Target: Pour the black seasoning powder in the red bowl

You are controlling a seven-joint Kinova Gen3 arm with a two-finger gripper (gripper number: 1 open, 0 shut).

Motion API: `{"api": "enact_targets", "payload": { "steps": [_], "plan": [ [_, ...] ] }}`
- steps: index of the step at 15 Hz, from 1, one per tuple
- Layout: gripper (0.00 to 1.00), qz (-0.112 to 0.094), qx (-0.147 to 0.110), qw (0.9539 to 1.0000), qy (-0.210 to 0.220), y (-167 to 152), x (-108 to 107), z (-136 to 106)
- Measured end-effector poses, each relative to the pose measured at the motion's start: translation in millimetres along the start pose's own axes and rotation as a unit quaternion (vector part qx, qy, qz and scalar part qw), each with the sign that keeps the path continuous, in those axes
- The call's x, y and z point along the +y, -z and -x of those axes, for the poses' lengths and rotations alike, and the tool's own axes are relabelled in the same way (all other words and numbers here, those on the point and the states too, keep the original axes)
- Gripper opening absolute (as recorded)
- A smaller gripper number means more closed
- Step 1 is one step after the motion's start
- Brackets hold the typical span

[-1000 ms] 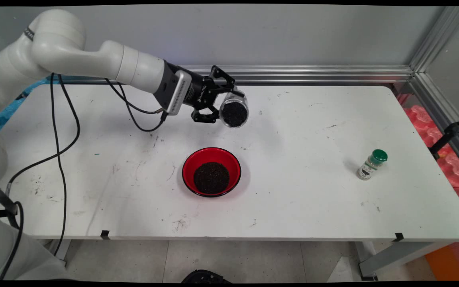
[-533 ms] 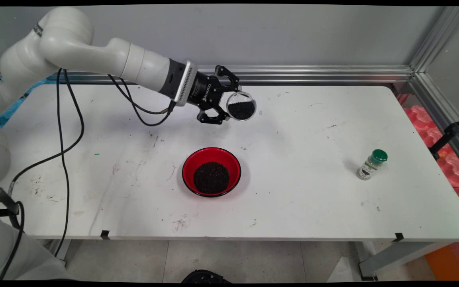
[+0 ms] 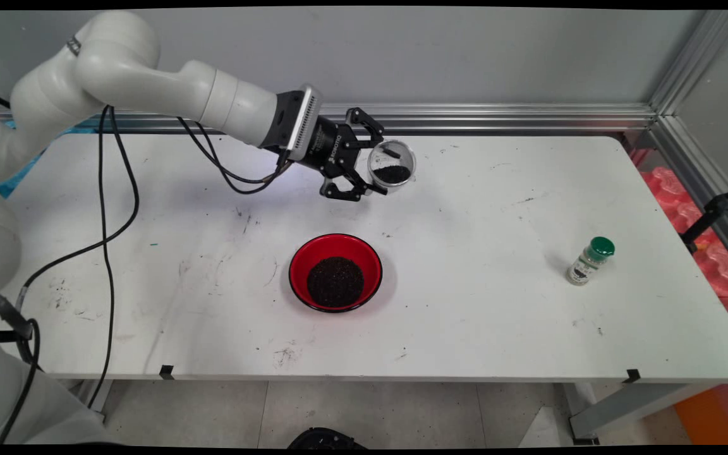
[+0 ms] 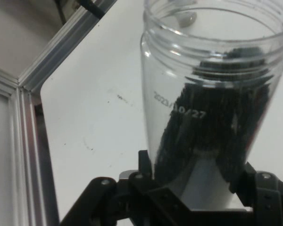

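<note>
My gripper (image 3: 373, 167) is shut on a clear plastic jar (image 3: 392, 165) with dark grains at its bottom. It holds the jar in the air above the back middle of the table, tipped with the mouth toward the camera. In the hand view the jar (image 4: 212, 94) fills the picture between the black fingers (image 4: 148, 169), its open mouth at the top and "2023/10/27" printed on its side. A red bowl (image 3: 335, 272) with a heap of the same dark grains sits on the table in front of the gripper, some way below it.
A small spice bottle (image 3: 589, 260) with a green cap stands at the table's right side. An aluminium rail (image 3: 497, 117) runs along the back edge and down the right. Black cables (image 3: 108, 208) hang from the arm on the left.
The jar has turned from lying tipped, mouth toward the camera, to being less tipped. The gripper has moved a little to the right with it.
</note>
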Motion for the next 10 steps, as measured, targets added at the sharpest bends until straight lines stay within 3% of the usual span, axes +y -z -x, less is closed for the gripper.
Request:
{"api": "enact_targets", "payload": {
  "steps": [5, 10],
  "plan": [
    [0.0, 0.009, 0.015, 0.9982, 0.057, -11.8, -3.6, -2.4],
    [0.0, 0.013, 0.027, 0.9931, 0.113, -25.4, -8.5, -4.5]
  ]
}}
